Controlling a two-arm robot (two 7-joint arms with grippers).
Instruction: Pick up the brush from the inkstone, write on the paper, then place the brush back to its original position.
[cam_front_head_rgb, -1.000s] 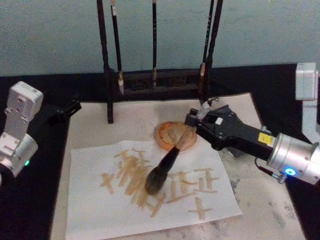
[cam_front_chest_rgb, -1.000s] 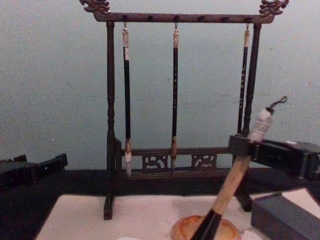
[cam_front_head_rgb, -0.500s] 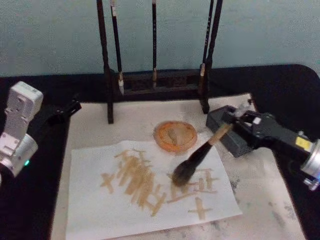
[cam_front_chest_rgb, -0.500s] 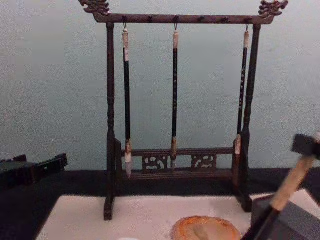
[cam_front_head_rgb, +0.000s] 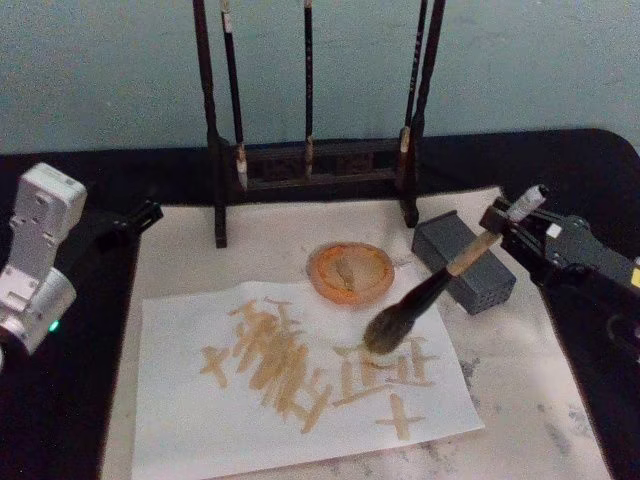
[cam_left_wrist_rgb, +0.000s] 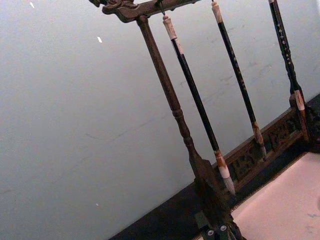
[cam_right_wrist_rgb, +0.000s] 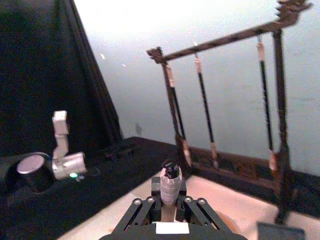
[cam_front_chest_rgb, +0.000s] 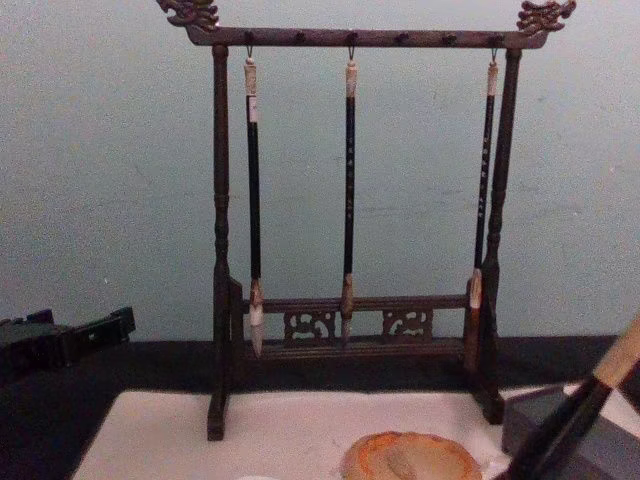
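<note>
The brush (cam_front_head_rgb: 440, 280) slants from the right gripper (cam_front_head_rgb: 497, 222) toward 8 o'clock, clamped near its white cap. Its black ferrule leads to a bushy grey-brown tip, seemingly touching the paper (cam_front_head_rgb: 190, 420) at 4 o'clock of the inkstone (cam_front_head_rgb: 350, 272). The right arm reaches in from 3 o'clock. The left gripper (cam_front_head_rgb: 140, 215) sits parked at 9 o'clock.

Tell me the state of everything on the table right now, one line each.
Brush: held tilted by the right gripper, bristles down at the paper.
Paper: flat, covered with tan strokes.
Inkstone: no brush on it.
Thin brushes: three, hanging on the rack.
Grey block: lying beside the inkstone.
Left gripper: parked at the left.
</note>
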